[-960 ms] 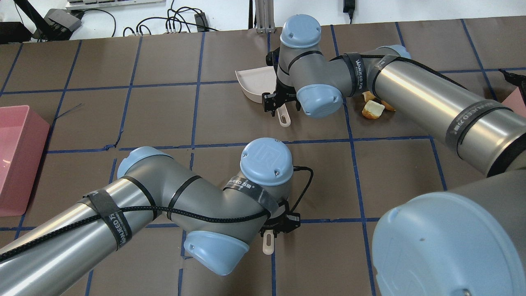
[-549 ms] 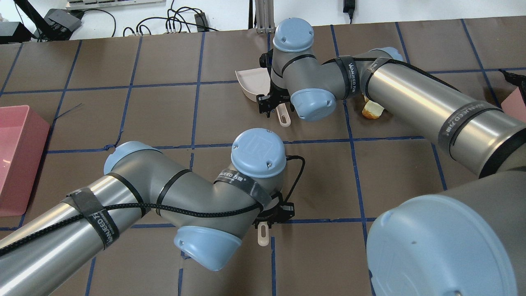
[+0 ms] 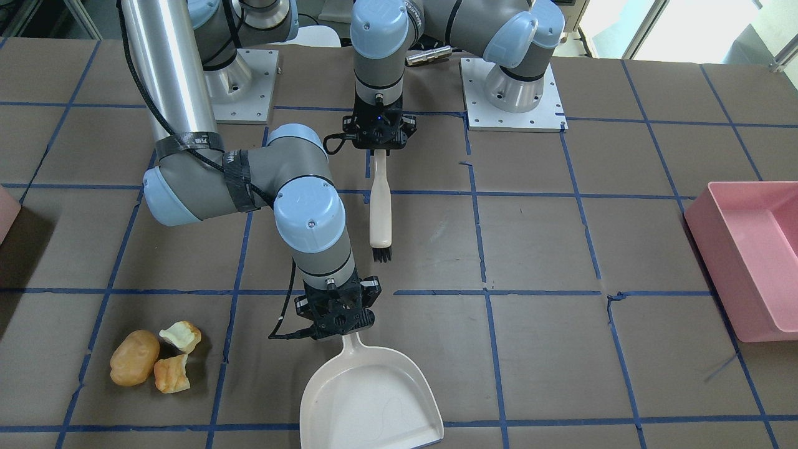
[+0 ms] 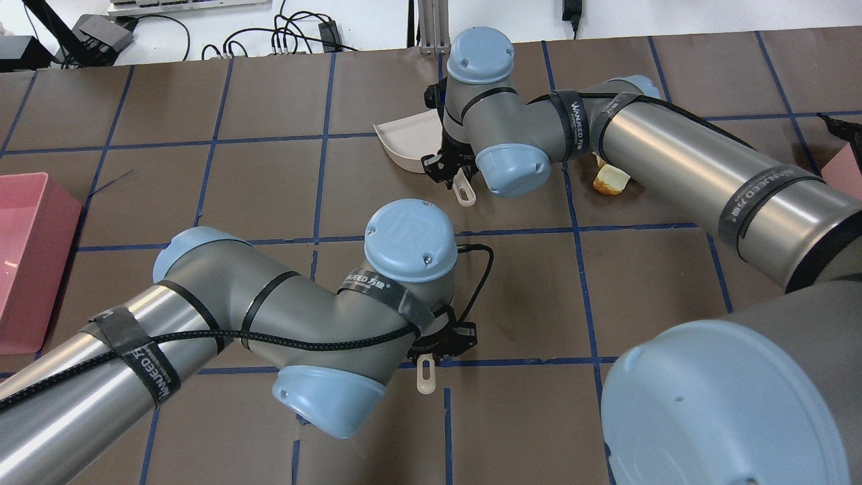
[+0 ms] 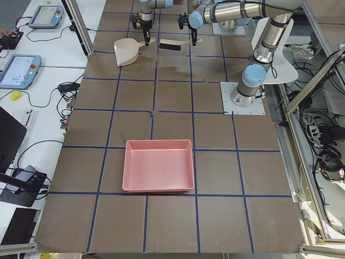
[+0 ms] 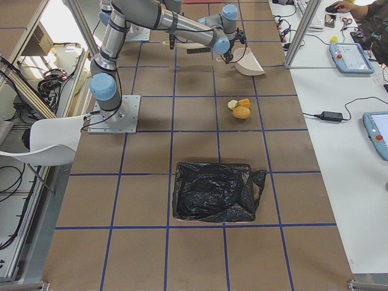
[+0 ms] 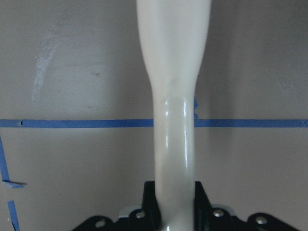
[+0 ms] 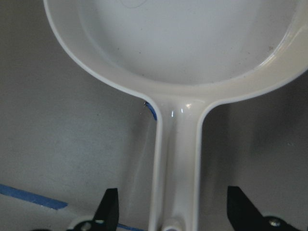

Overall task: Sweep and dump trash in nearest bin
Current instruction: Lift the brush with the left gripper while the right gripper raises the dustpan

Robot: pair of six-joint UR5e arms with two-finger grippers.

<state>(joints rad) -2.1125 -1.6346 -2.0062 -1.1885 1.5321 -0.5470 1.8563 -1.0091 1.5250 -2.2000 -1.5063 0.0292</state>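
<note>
Exterior front-facing: the left gripper [image 3: 377, 144] has its jaws pinching the handle of the brush [image 3: 380, 215], bristle end pointing away from the robot. Right wrist-mounted: the right gripper [image 3: 336, 319] has its jaws spread either side of the dustpan [image 3: 374, 399] handle, with bench [image 3: 561, 249] showing in both gaps. The trash [image 3: 134, 357], three lumps bunched together, lies on the bench to the robot's right of the dustpan, well apart from it, between it and the peach-pink bin [image 3: 5, 215] edge.

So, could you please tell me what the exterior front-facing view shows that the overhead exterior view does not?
Only front-facing: all three trash lumps together, most of the dustpan, and the brush down to its bristles. Only overhead: cables on the white surface beyond the table; there the right arm hides most of the trash. Both: the left arm and right arm, the rose-pink tub, and an edge of the peach bin.
</note>
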